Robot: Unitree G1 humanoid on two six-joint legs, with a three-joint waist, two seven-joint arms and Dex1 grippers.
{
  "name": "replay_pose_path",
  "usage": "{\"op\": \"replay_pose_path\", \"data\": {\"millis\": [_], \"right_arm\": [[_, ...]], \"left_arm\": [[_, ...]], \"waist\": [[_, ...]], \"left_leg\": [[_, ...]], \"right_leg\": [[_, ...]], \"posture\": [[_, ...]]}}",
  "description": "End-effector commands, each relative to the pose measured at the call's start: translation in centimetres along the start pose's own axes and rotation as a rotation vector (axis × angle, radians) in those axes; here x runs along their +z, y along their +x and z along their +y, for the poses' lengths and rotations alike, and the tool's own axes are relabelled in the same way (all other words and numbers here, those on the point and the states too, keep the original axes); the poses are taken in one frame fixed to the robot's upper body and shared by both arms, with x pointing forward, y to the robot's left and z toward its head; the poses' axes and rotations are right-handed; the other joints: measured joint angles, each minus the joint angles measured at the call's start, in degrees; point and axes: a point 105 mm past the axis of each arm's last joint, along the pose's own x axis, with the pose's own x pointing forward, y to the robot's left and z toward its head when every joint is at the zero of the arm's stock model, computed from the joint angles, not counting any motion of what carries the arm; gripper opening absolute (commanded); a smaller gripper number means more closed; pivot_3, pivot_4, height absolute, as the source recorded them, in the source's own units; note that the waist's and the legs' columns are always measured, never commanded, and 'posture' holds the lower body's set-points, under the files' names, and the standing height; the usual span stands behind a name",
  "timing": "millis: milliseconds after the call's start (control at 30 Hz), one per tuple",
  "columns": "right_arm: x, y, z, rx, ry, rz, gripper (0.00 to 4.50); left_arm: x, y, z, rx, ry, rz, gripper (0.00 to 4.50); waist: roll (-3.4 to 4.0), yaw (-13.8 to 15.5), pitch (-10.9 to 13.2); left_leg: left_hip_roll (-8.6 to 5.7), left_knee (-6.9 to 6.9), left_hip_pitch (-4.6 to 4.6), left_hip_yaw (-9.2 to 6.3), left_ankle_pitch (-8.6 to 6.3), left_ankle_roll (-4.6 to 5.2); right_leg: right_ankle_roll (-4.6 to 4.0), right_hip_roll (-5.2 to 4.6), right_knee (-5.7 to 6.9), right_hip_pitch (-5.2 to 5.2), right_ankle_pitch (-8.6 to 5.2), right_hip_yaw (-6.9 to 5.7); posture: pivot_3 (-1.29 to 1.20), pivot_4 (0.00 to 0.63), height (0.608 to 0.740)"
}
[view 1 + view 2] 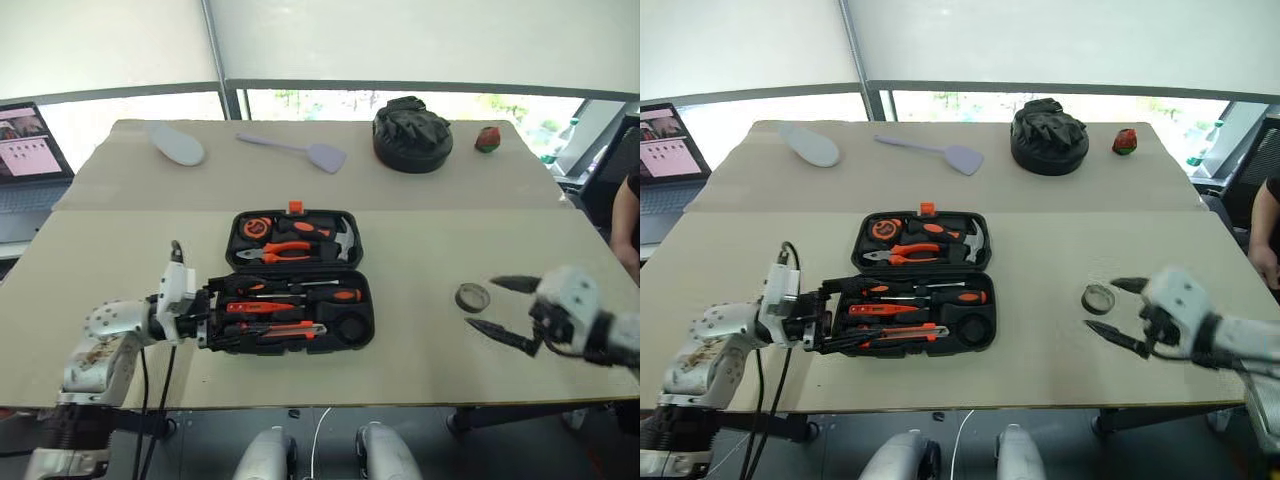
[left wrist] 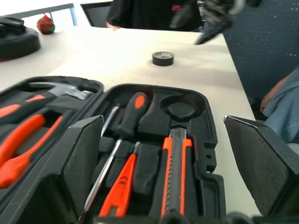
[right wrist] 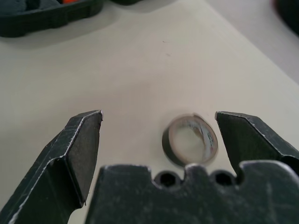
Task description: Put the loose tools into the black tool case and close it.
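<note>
The black tool case (image 1: 368,322) lies open at the table's middle, its orange latch on the far edge. Pliers, a hammer and a tape measure fill the far half. In the near half lie the loose tools: screwdrivers (image 1: 332,295) with orange-and-black handles and, nearest me, the utility knife (image 1: 282,330). My left gripper (image 1: 212,316) is open at that half's left end, its fingers either side of the knife (image 2: 175,172) and a screwdriver (image 2: 133,112), gripping nothing. My right gripper (image 1: 482,303) stands open off to the right, over the bare table.
A small tape roll (image 1: 472,297) lies under the right gripper's fingers (image 3: 233,135). At the table's far side are a lilac spatula (image 1: 300,148), a grey oval piece (image 1: 178,145), a lumpy black bag (image 1: 411,135) and a small red object (image 1: 487,139). A laptop (image 1: 30,150) stands far left; a person (image 1: 628,215) at right.
</note>
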Motion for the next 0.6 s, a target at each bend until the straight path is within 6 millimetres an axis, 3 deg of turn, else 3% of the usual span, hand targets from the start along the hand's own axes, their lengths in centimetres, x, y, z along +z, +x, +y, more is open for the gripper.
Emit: {"op": "replay_pose_path", "data": {"millis": [33, 67, 100, 167, 367, 500, 533, 600], "right_arm": [[-1.7, 0.8, -0.9, 0.012, 0.042, 0.111, 4.5], [-2.0, 1.0, -1.1, 0.018, 0.037, 0.14, 4.5], [-2.6, 1.0, -0.6, 0.076, 0.062, 0.186, 3.97], [-3.7, 0.9, -0.2, 0.125, 0.085, 0.27, 3.39], [-4.7, 2.0, -1.0, 0.105, 0.025, 0.328, 1.34], [-3.6, 2.8, -0.9, 0.125, -0.013, 0.256, 0.08], [-2.7, 2.9, -0.7, 0.153, -0.037, 0.224, 0.08], [1.1, 3.1, 1.2, 0.289, -0.066, 0.097, 0.08]], "left_arm": [[0.3, 0.1, -0.3, -0.006, 0.057, 0.012, 4.45], [0.2, 0.2, -0.4, -0.007, 0.061, 0.016, 4.45], [0.2, 0.2, -0.4, -0.007, 0.066, 0.016, 4.5], [0.5, 0.2, -0.5, 0.001, 0.072, 0.008, 4.5], [1.2, 0.0, -0.6, 0.024, 0.099, -0.002, 4.5], [1.4, 0.2, -0.7, 0.026, 0.102, -0.01, 4.5], [1.4, 0.1, -0.7, 0.025, 0.103, -0.011, 4.5], [1.5, -0.1, -0.7, 0.024, 0.104, -0.007, 4.5]], "waist": [[-0.01, 0.4, 0.0], [-0.01, 0.6, 0.0], [-0.01, 0.7, 0.0], [0.0, 0.7, 0.0], [-0.01, 0.4, 0.0], [-0.02, 0.2, 0.0], [-0.02, 0.1, 0.0], [-0.01, -0.1, 0.0]], "left_leg": [[0.0, 0.0, -0.12, -0.03, -0.01, 0.02], [-0.02, 0.02, -0.29, -0.02, -0.02, 0.03], [-0.09, 0.07, -0.58, 0.02, -0.02, 0.03], [-0.2, 0.18, -0.9, 0.07, -0.01, 0.03], [-0.14, 0.2, -0.77, 0.14, -0.02, 0.04], [-0.06, 0.21, -0.66, 0.16, 0.01, 0.01], [-0.05, 0.21, -0.65, 0.16, 0.02, 0.0], [-0.05, 0.22, -0.67, 0.18, 0.02, 0.0]], "right_leg": [[-0.01, 0.0, -0.05, -0.08, 0.01, -0.03], [-0.01, -0.02, -0.06, -0.25, 0.01, -0.01], [0.01, -0.1, 0.0, -0.54, 0.03, 0.02], [0.08, -0.2, 0.11, -0.89, 0.07, 0.05], [0.05, -0.21, 0.06, -0.77, 0.14, 0.06], [0.02, -0.08, 0.07, -0.69, 0.16, 0.07], [0.01, -0.05, 0.09, -0.69, 0.16, 0.08], [0.01, -0.05, 0.13, -0.74, 0.17, 0.11]], "posture": [[0.0, 0.15, 0.74], [0.0, 0.15, 0.74], [0.0, 0.15, 0.74], [0.0, 0.15, 0.74], [0.0, 0.15, 0.74], [0.0, 0.15, 0.74], [0.0, 0.15, 0.74], [0.0, 0.15, 0.74]]}}
